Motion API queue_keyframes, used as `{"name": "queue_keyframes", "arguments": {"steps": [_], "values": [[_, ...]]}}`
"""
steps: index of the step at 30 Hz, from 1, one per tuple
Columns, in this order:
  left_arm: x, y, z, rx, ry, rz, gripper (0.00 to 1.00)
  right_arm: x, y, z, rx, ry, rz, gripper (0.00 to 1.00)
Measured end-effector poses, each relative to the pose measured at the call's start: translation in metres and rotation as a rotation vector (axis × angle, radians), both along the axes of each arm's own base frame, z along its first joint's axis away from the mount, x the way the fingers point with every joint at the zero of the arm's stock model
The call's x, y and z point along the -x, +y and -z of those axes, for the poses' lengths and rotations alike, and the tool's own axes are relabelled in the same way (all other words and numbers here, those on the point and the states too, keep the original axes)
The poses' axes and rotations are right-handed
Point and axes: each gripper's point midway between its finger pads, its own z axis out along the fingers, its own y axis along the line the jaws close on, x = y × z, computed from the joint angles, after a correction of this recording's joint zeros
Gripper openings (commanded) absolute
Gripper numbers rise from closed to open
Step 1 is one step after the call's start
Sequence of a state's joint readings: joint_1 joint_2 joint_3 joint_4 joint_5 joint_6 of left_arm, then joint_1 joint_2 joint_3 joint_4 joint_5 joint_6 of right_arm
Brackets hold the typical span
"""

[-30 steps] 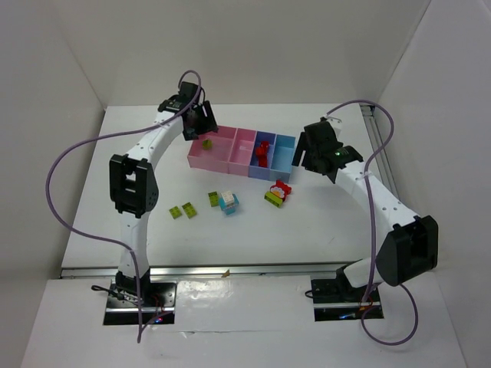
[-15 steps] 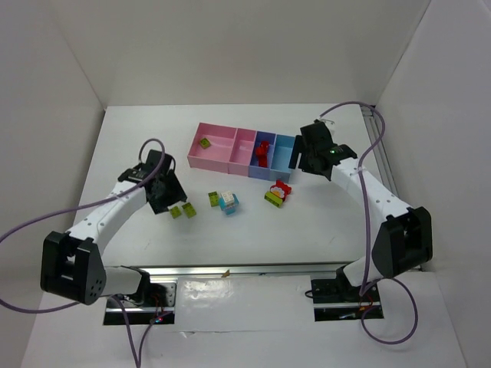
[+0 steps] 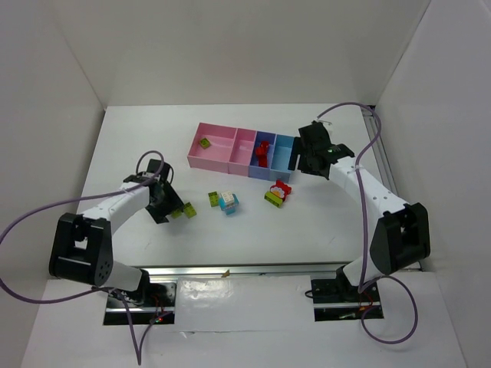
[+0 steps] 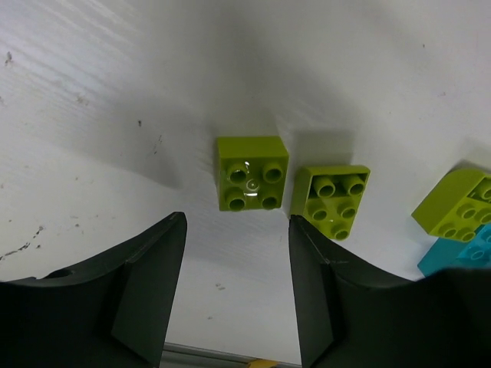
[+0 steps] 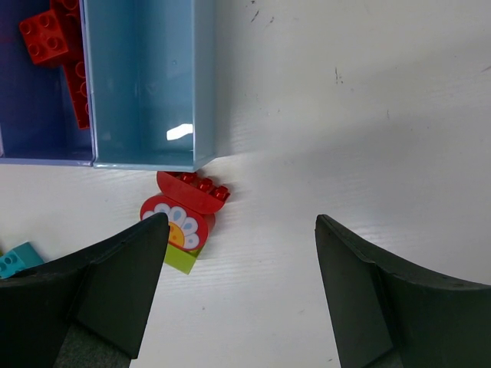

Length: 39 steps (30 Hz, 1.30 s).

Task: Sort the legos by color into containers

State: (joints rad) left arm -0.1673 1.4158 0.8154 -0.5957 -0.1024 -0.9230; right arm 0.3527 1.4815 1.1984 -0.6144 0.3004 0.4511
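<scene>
Lime green square studded brick (image 4: 252, 173) lies at twelve o'clock of the wide-spread left gripper (image 4: 236, 230). The right gripper (image 5: 242, 230), wider still, has a red flower-printed brick clump (image 5: 184, 218) at ten o'clock.

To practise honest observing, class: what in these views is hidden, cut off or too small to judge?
Left wrist: the cyan brick is cut off by the right edge.
Right wrist: the red bricks in the periwinkle bin run past the top edge; count unclear.
Right wrist: the lime piece is mostly covered by the flower brick.
Top external: the lone lime brick in the pink bin is too small to show studs.
</scene>
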Motion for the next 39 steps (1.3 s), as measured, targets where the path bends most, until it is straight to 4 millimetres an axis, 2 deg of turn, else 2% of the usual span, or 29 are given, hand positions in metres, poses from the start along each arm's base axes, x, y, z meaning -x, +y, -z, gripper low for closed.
{"name": "queue_keyframes", "arguments": {"steps": [9, 12, 13, 16, 19, 22, 24, 27, 29, 32, 33, 35, 37, 39], "values": [[-0.007, 0.002, 0.018, -0.017, 0.024, -0.005, 0.59, 0.000, 0.000, 0.003, 0.002, 0.009, -0.001, 0.84], [-0.011, 0.003, 0.018, -0.028, 0.010, -0.010, 0.48, -0.001, 0.001, 0.006, 0.005, 0.017, -0.001, 0.84], [-0.012, 0.004, 0.018, -0.032, 0.006, -0.012, 0.41, -0.001, 0.001, 0.007, 0.006, 0.019, -0.001, 0.84], [-0.016, 0.008, 0.013, -0.056, -0.002, -0.009, 0.37, -0.001, 0.001, 0.009, 0.008, 0.024, -0.001, 0.84], [-0.026, 0.009, -0.003, -0.088, -0.029, 0.015, 0.37, -0.001, 0.001, 0.010, 0.009, 0.026, -0.001, 0.84], [-0.049, -0.002, -0.036, -0.103, -0.119, 0.081, 0.38, -0.001, 0.001, 0.010, 0.009, 0.026, -0.001, 0.84], [-0.072, -0.014, -0.067, -0.094, -0.205, 0.126, 0.38, -0.001, 0.000, 0.010, 0.011, 0.025, 0.000, 0.84], [-0.116, -0.032, -0.116, -0.069, -0.339, 0.166, 0.38, -0.001, 0.000, 0.010, 0.011, 0.025, 0.002, 0.84], [-0.147, -0.043, -0.139, -0.057, -0.408, 0.186, 0.39, -0.001, 0.000, 0.010, 0.011, 0.025, 0.002, 0.84], [-0.188, -0.059, -0.151, -0.044, -0.452, 0.205, 0.41, -0.001, 0.000, 0.010, 0.010, 0.026, 0.005, 0.84], [-0.203, -0.065, -0.150, -0.036, -0.460, 0.213, 0.48, -0.001, 0.000, 0.010, 0.011, 0.024, 0.006, 0.84], [-0.227, -0.075, -0.140, -0.036, -0.451, 0.237, 0.74, -0.001, -0.001, 0.009, 0.014, 0.023, 0.009, 0.84], [-0.248, -0.084, -0.125, -0.038, -0.430, 0.259, 0.90, -0.001, -0.002, 0.008, 0.018, 0.019, 0.013, 0.84], [-0.261, -0.093, -0.111, -0.043, -0.400, 0.283, 0.90, 0.000, -0.003, 0.006, 0.021, 0.017, 0.016, 0.84]]}}
